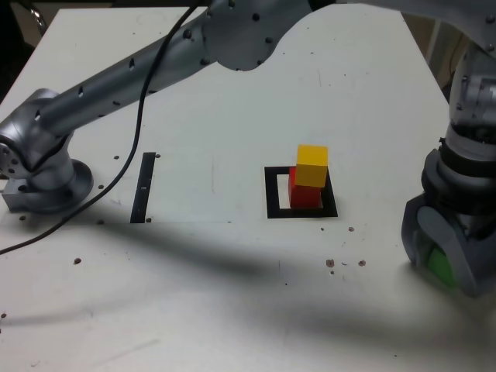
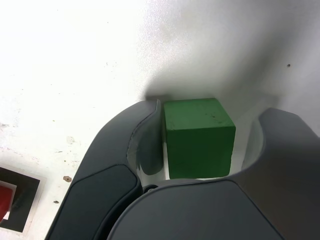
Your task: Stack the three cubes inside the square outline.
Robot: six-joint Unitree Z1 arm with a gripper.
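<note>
Jaws stand apart around the green cube [image 2: 200, 142]; the square outline [image 1: 273, 194] surrounds a red cube [image 1: 303, 197], yellow cube [image 1: 311, 165] atop.

Exterior view high, wrist view close

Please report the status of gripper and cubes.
Gripper open around green cube, grip not closed. Yellow cube on red cube, inside square outline. No obstruction seen between jaws and green cube.
</note>
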